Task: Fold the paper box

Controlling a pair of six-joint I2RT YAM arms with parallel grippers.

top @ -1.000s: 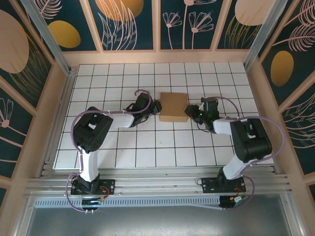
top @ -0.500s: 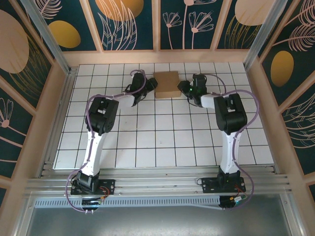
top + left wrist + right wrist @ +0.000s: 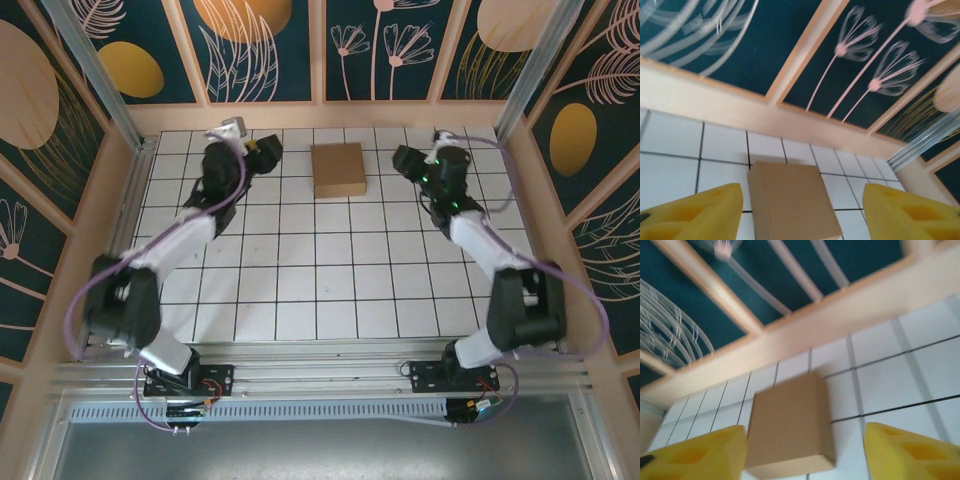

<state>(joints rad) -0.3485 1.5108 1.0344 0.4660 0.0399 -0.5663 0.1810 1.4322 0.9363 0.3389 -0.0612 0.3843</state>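
The paper box (image 3: 338,170) is folded shut into a flat brown rectangle lying on the white grid at the back middle of the table. It also lies ahead of the left wrist camera as the paper box (image 3: 790,200) and in the right wrist view as the paper box (image 3: 787,425). My left gripper (image 3: 268,149) hovers to the box's left, open, apart from it, with yellow fingertips (image 3: 690,212) spread wide. My right gripper (image 3: 405,160) hovers to the box's right, open too, yellow fingertips (image 3: 912,452) wide, touching nothing.
The wooden back wall (image 3: 320,115) with dark floral panels stands just behind the box. Aluminium posts (image 3: 528,75) frame the back corners. The white grid table (image 3: 320,280) stretches open toward the arm bases.
Both grippers let go of the box and pulled away sideways, the left to the left, the right to the right. The box stayed at the back middle where it was carried.
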